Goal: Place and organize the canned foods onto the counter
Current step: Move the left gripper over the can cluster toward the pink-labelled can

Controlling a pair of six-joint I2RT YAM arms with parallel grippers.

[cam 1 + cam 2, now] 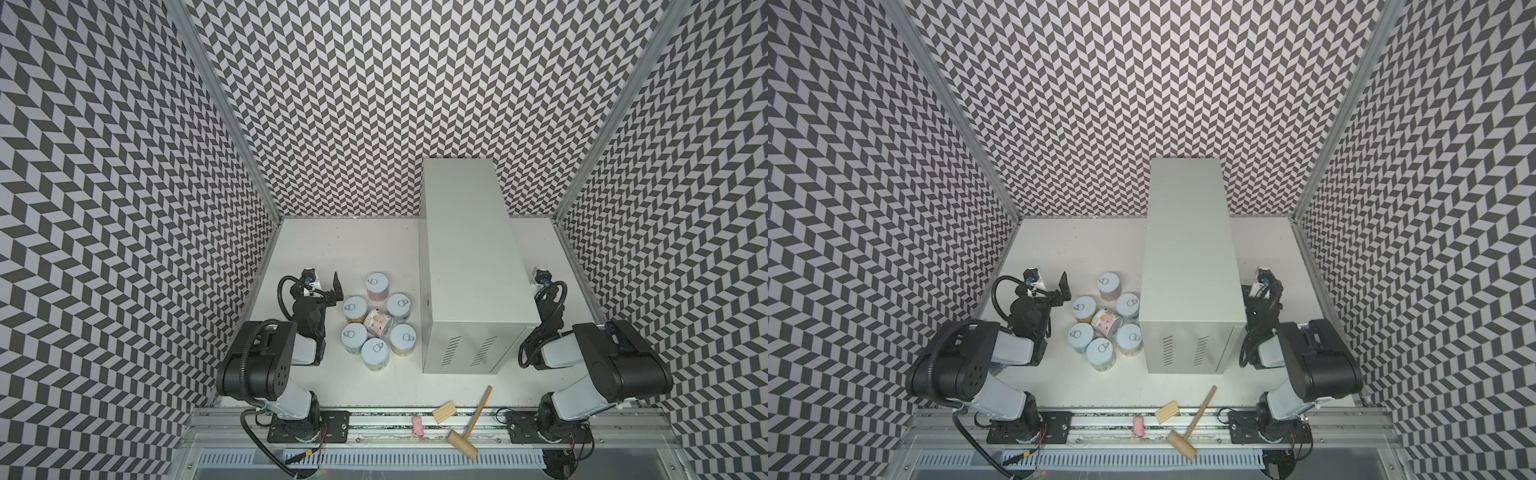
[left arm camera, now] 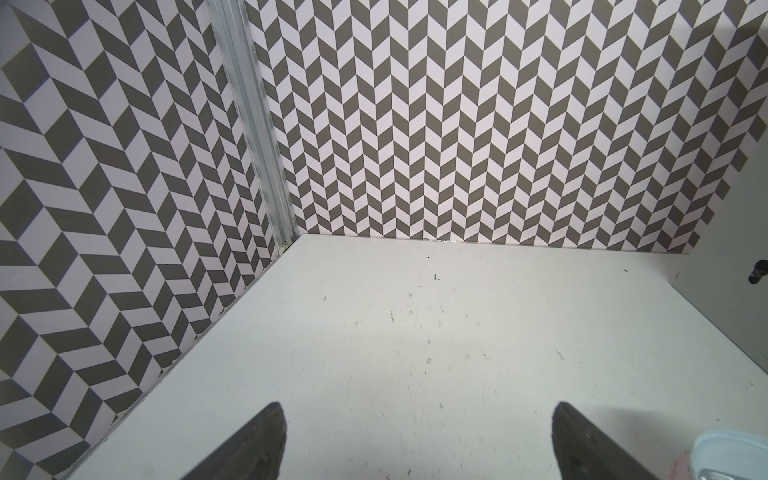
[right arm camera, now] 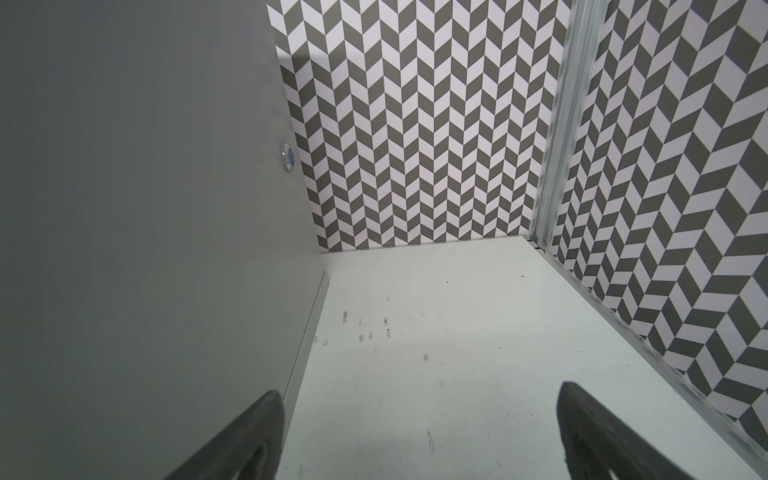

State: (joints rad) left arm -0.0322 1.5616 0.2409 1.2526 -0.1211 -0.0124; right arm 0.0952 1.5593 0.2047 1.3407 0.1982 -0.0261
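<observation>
Currently | we see cans (image 1: 376,320) clustered lower centre, on table (image 1: 332,249), left of counter (image 1: 469,232) | left gripper (image 2: 417,409), right gripper (image 3: 422,392): fingers spread, empty | likely stiff, light, slick; pinch label sides.

Your left arm (image 1: 257,365), right arm (image 1: 623,365): black joints, pale grey links, ribbed black cables (image 1: 248,349), dark tapered fingers (image 2: 249,449).

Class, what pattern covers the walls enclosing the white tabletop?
Dark grey and white chevrons cover the walls, clearest in the left wrist view.
</observation>
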